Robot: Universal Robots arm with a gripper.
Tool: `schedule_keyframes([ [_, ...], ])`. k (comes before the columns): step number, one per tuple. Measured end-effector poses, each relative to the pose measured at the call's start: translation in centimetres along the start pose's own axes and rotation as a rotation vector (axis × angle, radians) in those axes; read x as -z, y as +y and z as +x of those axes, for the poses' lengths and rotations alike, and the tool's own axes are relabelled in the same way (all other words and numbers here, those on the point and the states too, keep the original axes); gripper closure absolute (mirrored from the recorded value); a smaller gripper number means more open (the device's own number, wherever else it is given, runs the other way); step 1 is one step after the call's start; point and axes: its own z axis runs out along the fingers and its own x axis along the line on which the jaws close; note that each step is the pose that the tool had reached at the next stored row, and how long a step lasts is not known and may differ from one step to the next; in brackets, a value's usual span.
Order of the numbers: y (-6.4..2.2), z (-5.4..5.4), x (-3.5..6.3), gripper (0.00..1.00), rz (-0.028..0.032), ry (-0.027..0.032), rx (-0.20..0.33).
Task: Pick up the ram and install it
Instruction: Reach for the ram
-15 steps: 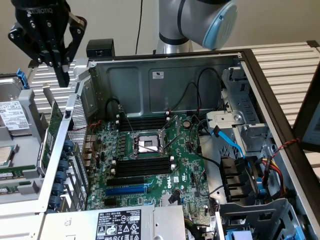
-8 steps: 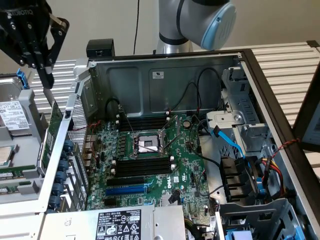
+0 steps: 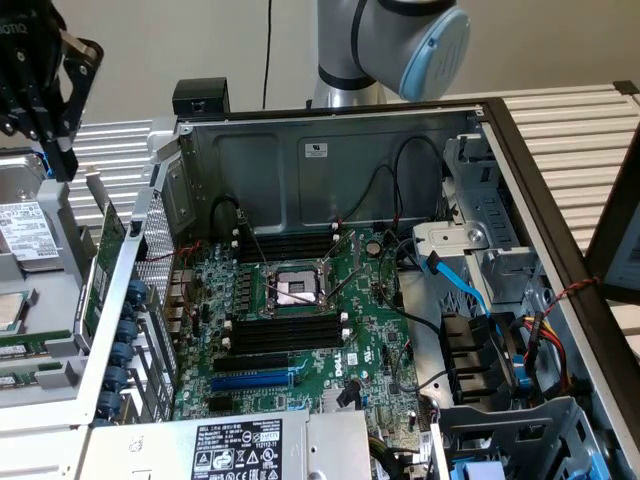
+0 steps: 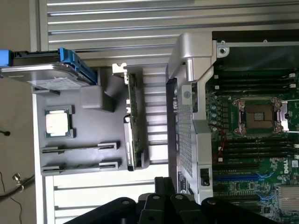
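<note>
Two ram sticks (image 4: 78, 149) stand on edge in holders on a grey tray (image 4: 93, 100) outside the computer case. In the exterior view the ram (image 3: 28, 342) shows as thin green strips at the left edge. My black gripper (image 3: 60, 165) hangs high over that tray, well above the sticks and touching nothing. In the wrist view the gripper (image 4: 161, 183) looks shut and holds nothing. On the motherboard (image 3: 370, 330), black memory slots (image 3: 285, 330) lie on both sides of the CPU socket (image 3: 292, 288).
The tray also holds a hard drive (image 4: 46, 77) and a loose CPU (image 4: 58, 123). A green expansion card (image 4: 133, 126) stands upright between tray and case wall (image 4: 187, 121). A blue expansion slot (image 3: 255, 380), cables (image 3: 470, 290) and drive bays (image 3: 480, 360) crowd the case.
</note>
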Motion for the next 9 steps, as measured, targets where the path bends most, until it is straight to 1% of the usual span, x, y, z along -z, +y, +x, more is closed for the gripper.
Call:
schedule_keyframes([
  [5, -0.1, 1.2, 0.04, 0.9, -0.0001, 0.0, 0.0],
  [9, -0.22, 2.7, 0.08, 0.9, 0.0, 0.0, 0.0],
])
